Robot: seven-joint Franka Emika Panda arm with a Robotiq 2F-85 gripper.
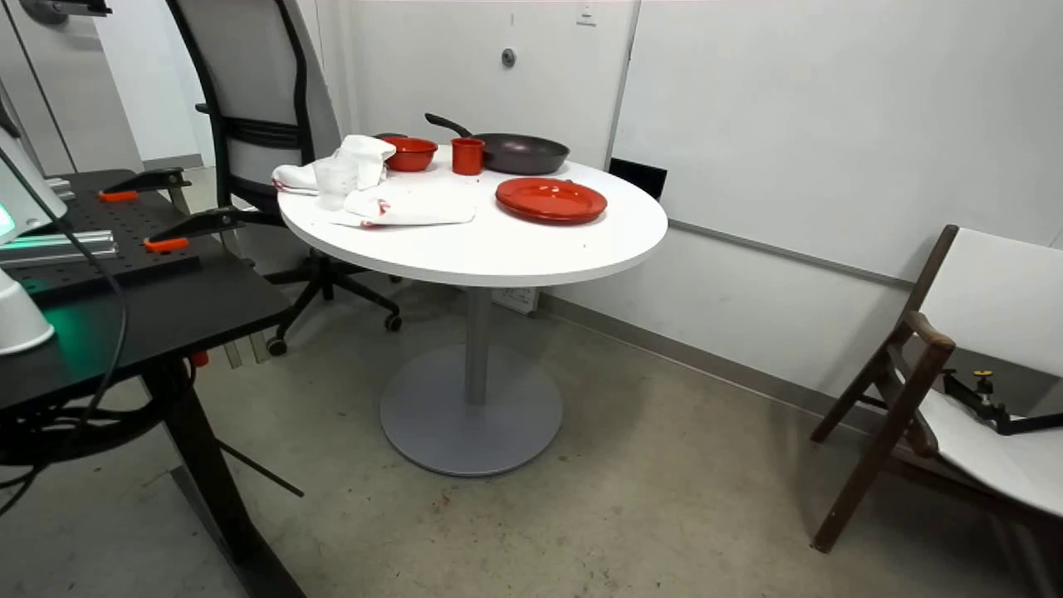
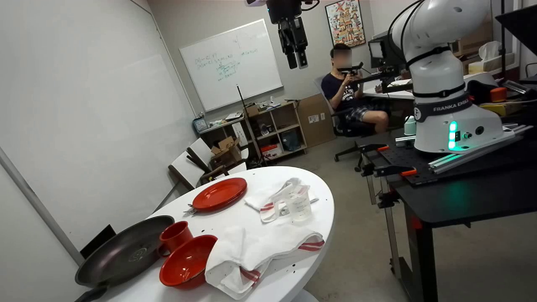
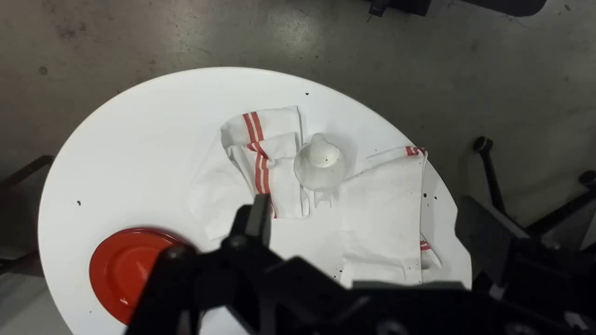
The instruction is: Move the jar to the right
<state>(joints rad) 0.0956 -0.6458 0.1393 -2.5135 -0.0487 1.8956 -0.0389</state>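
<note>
A clear plastic measuring jug, the only jar-like thing, stands upright on the white round table (image 1: 498,259). The jug shows in both exterior views (image 1: 335,183) (image 2: 299,205) and in the wrist view (image 3: 319,167). It stands between two white towels with red stripes; I cannot tell if it touches them. In the wrist view its handle points toward the gripper side. My gripper (image 2: 297,63) hangs high above the table, pointing down, well clear of the jug. In the wrist view the gripper (image 3: 375,228) has its fingers wide apart with nothing between them.
Beside the jug lie a towel (image 3: 382,209) and another towel (image 3: 281,172). Red plates (image 2: 220,195) with cutlery by them, a red mug (image 2: 176,235), a red bowl (image 2: 188,262) and a dark pan (image 2: 126,251) share the table. An office chair (image 1: 257,91) stands behind it.
</note>
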